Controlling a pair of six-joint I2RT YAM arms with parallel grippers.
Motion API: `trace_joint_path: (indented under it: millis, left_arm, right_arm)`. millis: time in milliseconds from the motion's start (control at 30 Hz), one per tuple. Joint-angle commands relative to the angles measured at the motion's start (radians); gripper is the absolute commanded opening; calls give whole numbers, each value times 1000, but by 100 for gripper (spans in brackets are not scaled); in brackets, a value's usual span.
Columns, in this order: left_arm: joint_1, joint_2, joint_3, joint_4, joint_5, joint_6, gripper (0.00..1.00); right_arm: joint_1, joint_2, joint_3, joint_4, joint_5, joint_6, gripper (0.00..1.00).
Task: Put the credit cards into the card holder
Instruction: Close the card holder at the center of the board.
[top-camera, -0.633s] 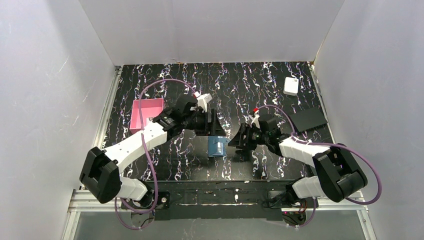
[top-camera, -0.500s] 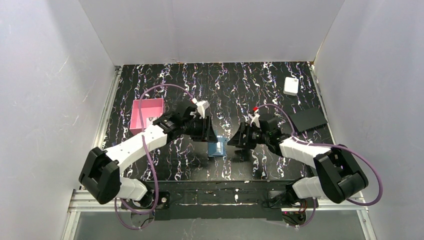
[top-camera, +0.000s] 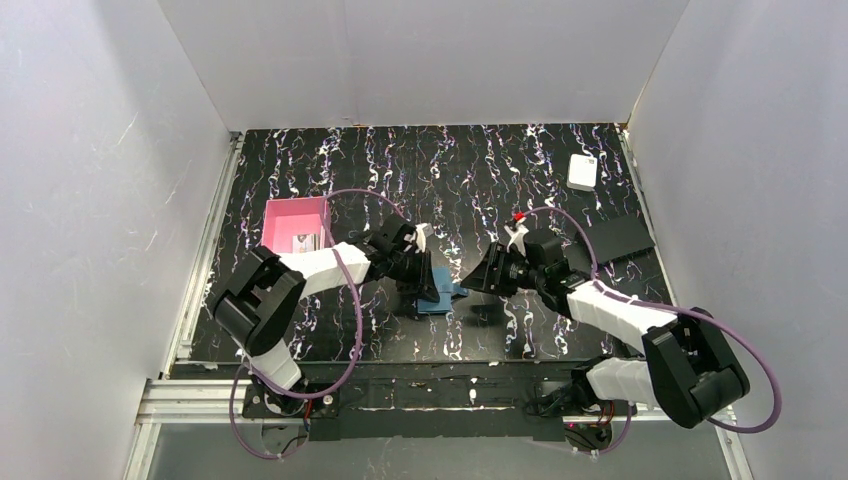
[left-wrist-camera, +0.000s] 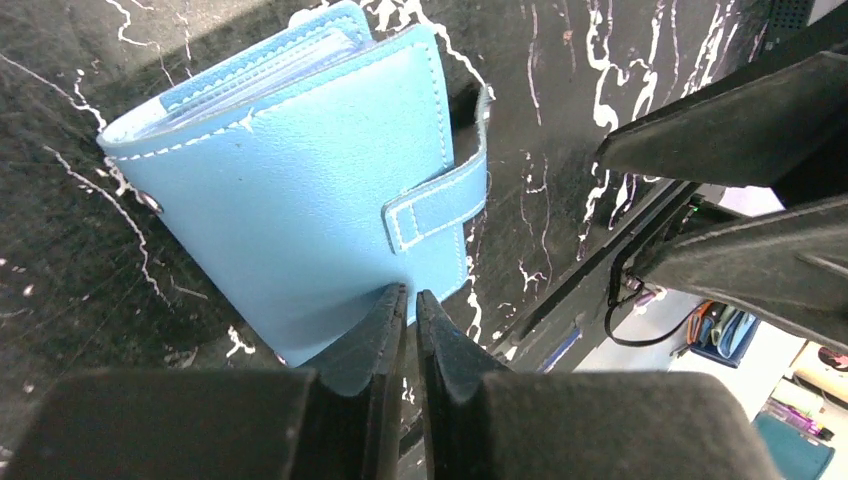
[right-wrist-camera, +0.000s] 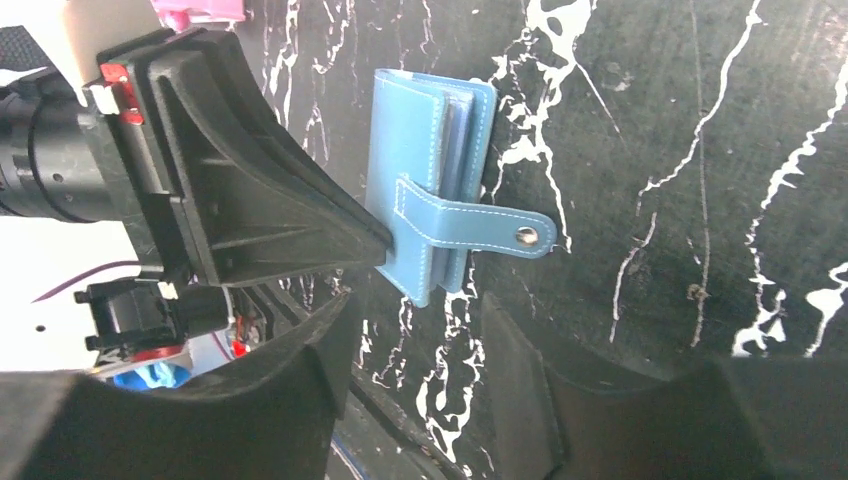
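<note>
On the black marbled table (top-camera: 470, 170) the teal wallet (top-camera: 447, 298) lies near the front middle. The left gripper (top-camera: 428, 282) points down onto its left part, and the right gripper (top-camera: 476, 280) sits just to its right, aimed at it. A pink tray (top-camera: 288, 218) behind the left arm holds a pale card (top-camera: 305, 241), while at the far right a white box (top-camera: 583, 172) lies near the back edge and a black rectangle (top-camera: 618, 240) nearer, both well apart from the wallet.

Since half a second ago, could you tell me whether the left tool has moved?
Yes. The left tool has moved down the overhead view, farther from the pink tray, reaching the card holder.
</note>
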Motion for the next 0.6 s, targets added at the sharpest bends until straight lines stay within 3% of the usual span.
trace_joint_path:
  millis: [0,133,233,367,567]
  left_arm:
    - [-7,62,-21,53,34,-12,7]
    - [-7,90,-33,47,20,-4,6]
    - [-7,96,-47,45,11,-3,6]
    - [-7,84,-65,50,-2,-12,5]
    - [-5,40,-86,48,-32,-17,5]
  right_arm:
    - [-12,82,18,17,-31,-6,62]
    - [-1,191,27,125,-150,20,64]
    - [27,188,28,128,-119,31,67]
    - [45,142,-21,140,-34,93,50]
    - [104,203,6,165,-20,89,53]
